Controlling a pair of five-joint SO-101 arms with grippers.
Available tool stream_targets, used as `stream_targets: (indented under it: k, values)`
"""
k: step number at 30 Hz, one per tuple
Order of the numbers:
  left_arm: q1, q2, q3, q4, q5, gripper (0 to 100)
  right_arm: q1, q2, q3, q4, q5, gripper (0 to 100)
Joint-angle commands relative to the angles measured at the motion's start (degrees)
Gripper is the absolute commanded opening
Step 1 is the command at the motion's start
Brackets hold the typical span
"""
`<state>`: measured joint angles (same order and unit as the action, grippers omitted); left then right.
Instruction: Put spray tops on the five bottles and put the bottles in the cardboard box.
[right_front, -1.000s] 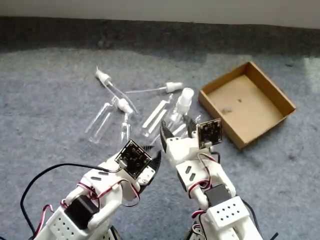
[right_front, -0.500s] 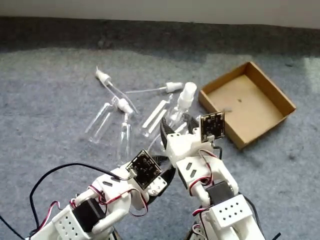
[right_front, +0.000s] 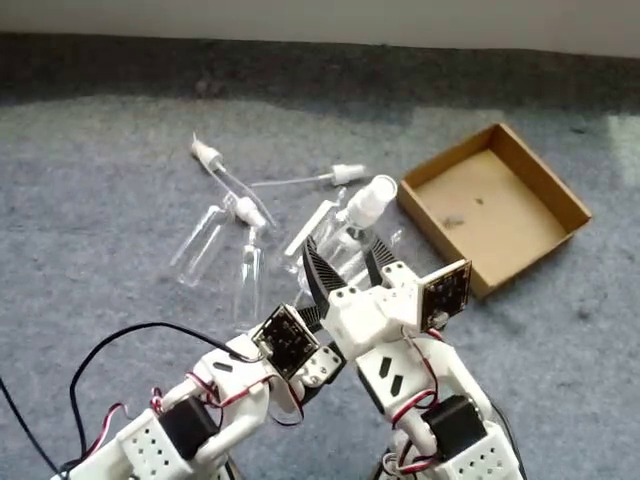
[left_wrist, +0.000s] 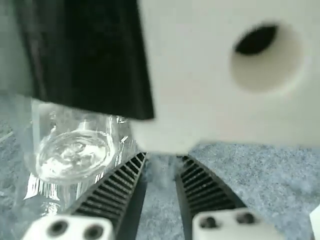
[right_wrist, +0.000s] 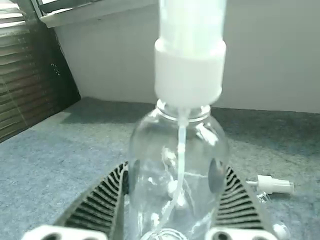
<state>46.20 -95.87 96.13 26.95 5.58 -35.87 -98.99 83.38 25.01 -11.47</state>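
1. Right end effector (right_wrist: 175, 176) is clamping a clear bottle (right_front: 352, 232) by its body, and a spray top (right_front: 370, 198) is sitting on the neck.
2. The bottle is tilting and hanging near the cardboard box (right_front: 500, 215), outside it.
3. Left end effector (left_wrist: 161, 160) is fully shut and gripping nothing.
4. Spare bottles (right_front: 200, 242) and loose spray tops (right_front: 345, 173) are lying on the grey carpet (right_front: 100, 200), apart from the box.

Carpet (right_front: 100, 200): cardboard box (right_front: 495, 205) at right | capped bottle (right_front: 355, 225) between the right gripper's (right_front: 345, 265) jaws, just left of the box | loose bottles (right_front: 200, 245) lying farther left | spray tops (right_front: 207, 155) among and behind them | left gripper (right_front: 310, 320) beside the right one, on the near side
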Motion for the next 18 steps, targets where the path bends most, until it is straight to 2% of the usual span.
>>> stream_targets:
  k: [1,8,15,18]
  values:
    - [-4.79,-0.75,0.48,-1.67,0.53,1,-0.84,-2.51,-2.07,1.10,-0.18,12.8]
    - [-10.42,-0.75,-1.45,-1.67,0.53,1,-0.84,-3.12,-2.07,6.02,-0.18,12.8]
    - [-13.76,-0.75,-1.36,-1.85,0.53,1,-0.92,-3.12,-2.07,6.20,-0.18,12.8]
    - [-14.29,-0.75,-0.48,-4.92,0.53,1,-1.01,-3.12,-2.07,6.29,-0.18,12.8]
